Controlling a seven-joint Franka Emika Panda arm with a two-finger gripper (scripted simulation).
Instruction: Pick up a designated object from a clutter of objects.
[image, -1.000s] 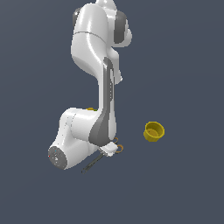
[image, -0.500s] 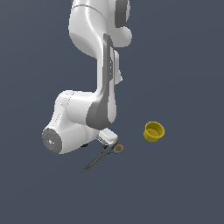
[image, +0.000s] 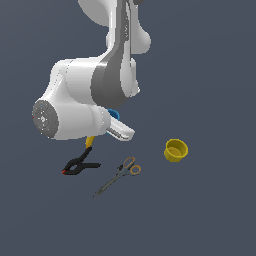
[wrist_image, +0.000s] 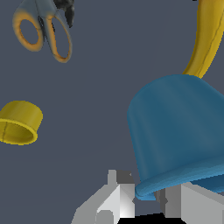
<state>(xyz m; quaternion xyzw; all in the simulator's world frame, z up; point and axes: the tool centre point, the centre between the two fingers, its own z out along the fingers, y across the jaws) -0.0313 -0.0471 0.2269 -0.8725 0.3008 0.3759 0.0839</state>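
Note:
The blue ribbed cup (wrist_image: 175, 127) fills much of the wrist view, its rim pinched between my fingers (wrist_image: 120, 192). My gripper (wrist_image: 148, 189) is shut on that rim. In the exterior view only a sliver of the blue cup (image: 114, 114) shows behind the arm, just above the gripper (image: 121, 130). The cup seems to hang above the floor. The yellow cup (image: 176, 150) stands alone toward the exterior view's right and also shows in the wrist view (wrist_image: 19, 122).
A yellow banana (wrist_image: 205, 39) lies past the blue cup; only its tip (image: 90, 141) shows under the arm. The black clamp with red tips (image: 80, 165) and the orange-handled scissors (image: 117, 176) lie on the dark floor. The scissors' handles (wrist_image: 43, 30) also show in the wrist view.
The arm looms larger, as if risen toward the camera, with the blue cup in the gripper. The clamp and all of the scissors have come into view from under it.

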